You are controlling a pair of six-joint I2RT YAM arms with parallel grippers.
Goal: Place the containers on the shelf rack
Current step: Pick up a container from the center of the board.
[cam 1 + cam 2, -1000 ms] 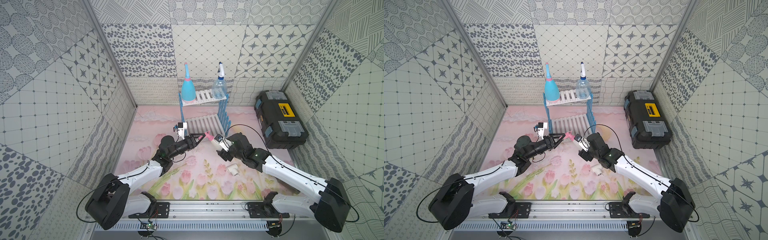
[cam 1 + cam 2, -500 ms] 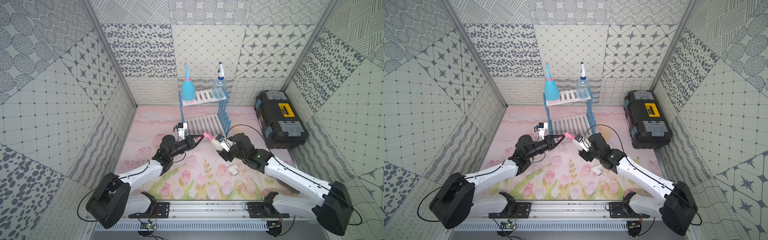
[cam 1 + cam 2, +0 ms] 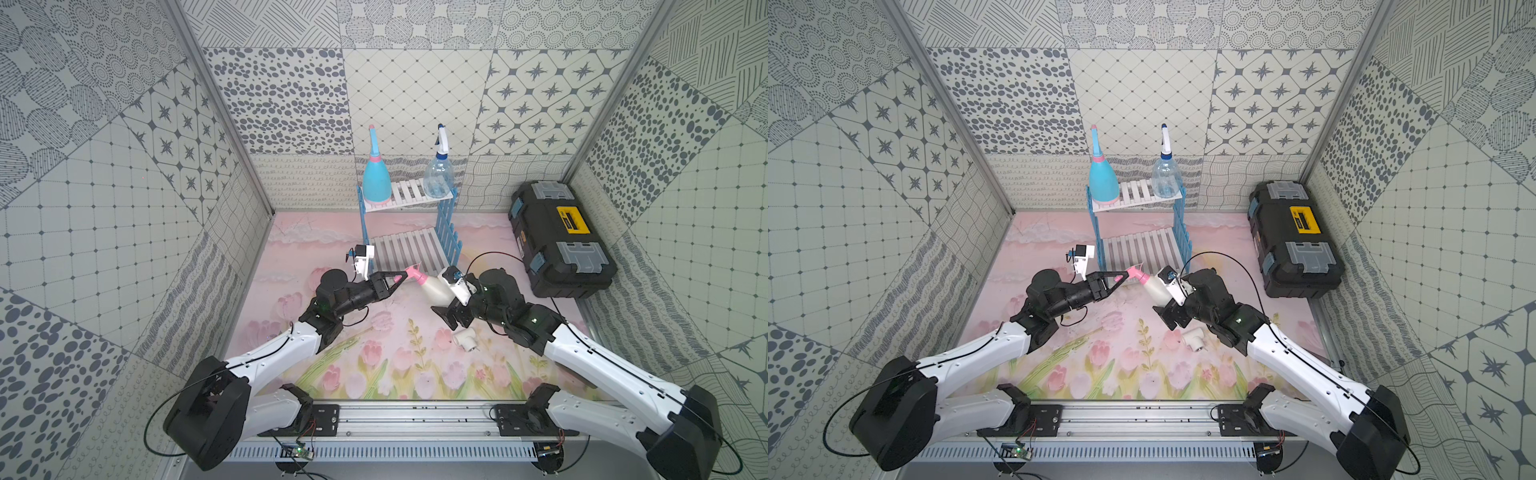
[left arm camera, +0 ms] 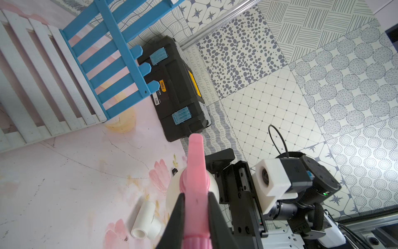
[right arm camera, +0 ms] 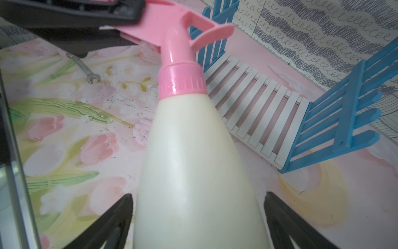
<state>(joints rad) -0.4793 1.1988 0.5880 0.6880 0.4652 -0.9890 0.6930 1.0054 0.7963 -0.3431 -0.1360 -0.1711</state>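
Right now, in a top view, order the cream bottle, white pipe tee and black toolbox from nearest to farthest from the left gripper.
1. cream bottle: held by the left gripper.
2. white pipe tee: lying right of centre.
3. black toolbox: far right.

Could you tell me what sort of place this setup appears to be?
Probably a staged robot test cell, not a home: patterned panel walls box in a floral mat, and a left arm and right arm mount on an aluminium rail.
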